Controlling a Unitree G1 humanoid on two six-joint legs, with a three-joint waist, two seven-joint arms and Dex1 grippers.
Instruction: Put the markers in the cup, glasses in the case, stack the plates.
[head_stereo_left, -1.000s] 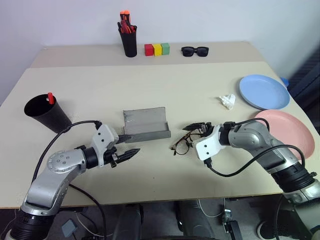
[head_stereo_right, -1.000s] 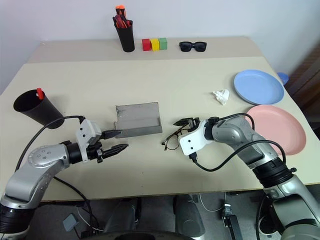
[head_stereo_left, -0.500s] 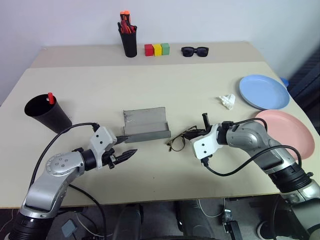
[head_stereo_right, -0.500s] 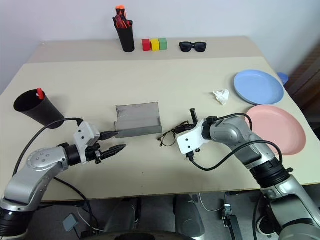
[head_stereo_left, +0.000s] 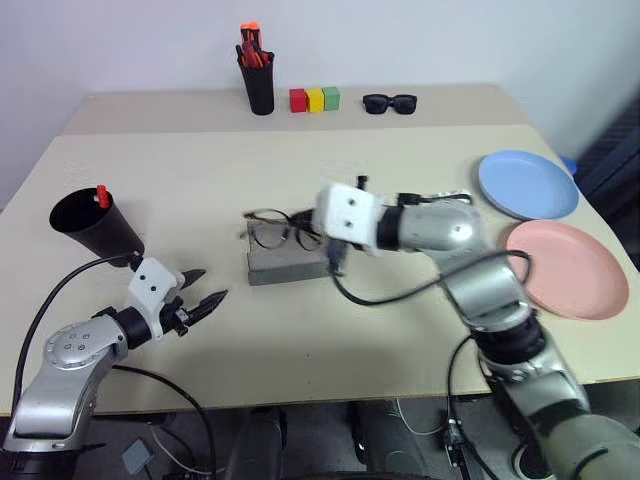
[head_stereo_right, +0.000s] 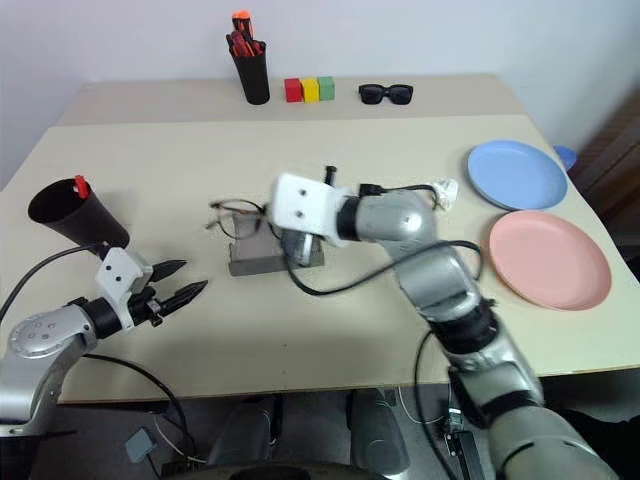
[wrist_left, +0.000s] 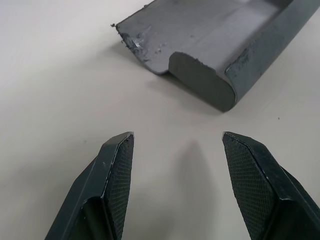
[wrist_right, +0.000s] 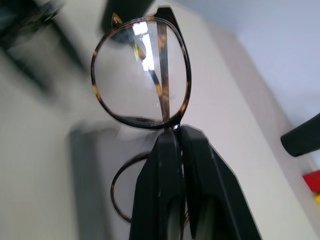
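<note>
The right gripper is closed on the bridge of the glasses, holding them in the air just above the open grey case, while the left gripper stands open and empty near the case.

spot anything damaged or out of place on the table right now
Two things stand out. The grey case looks worn, with chipped, frayed patches along its edge and corner. A small crumpled white scrap lies loose on the table beside the light blue plate.
</note>
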